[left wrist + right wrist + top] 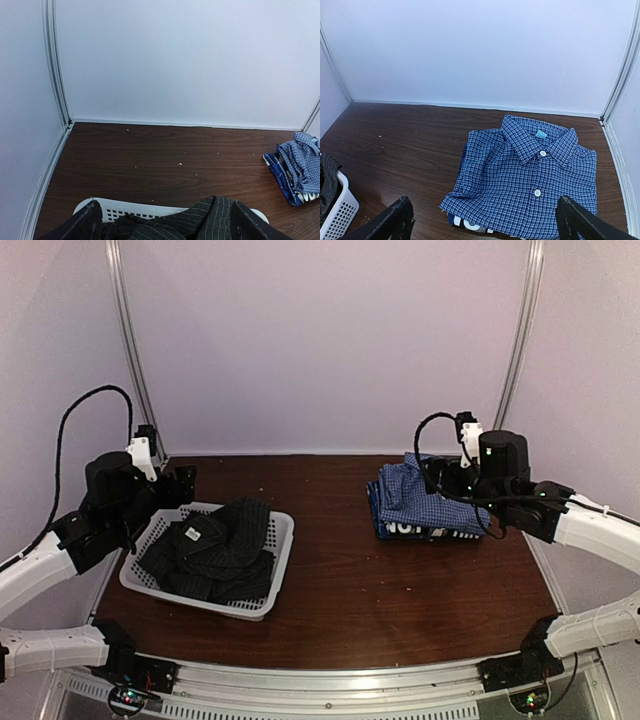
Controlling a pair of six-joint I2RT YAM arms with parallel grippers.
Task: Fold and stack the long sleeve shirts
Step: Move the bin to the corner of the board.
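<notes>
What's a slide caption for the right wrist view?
Open right gripper over a neatly folded blue-checked shirt.

Wood-grain table: dark, smooth, faint sheen. White plastic basket: hard, mesh-perforated walls. The black pinstriped shirt is soft matt cloth, rumpled; the checked shirt is fine woven blue-white cloth, matt, with smooth pale buttons.

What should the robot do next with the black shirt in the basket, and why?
Probably lower the open left gripper onto the black striped shirt and pinch it. That shirt lies crumpled and unfolded in the white basket, just below that gripper, while the checked shirt already lies folded by the right gripper.
</notes>
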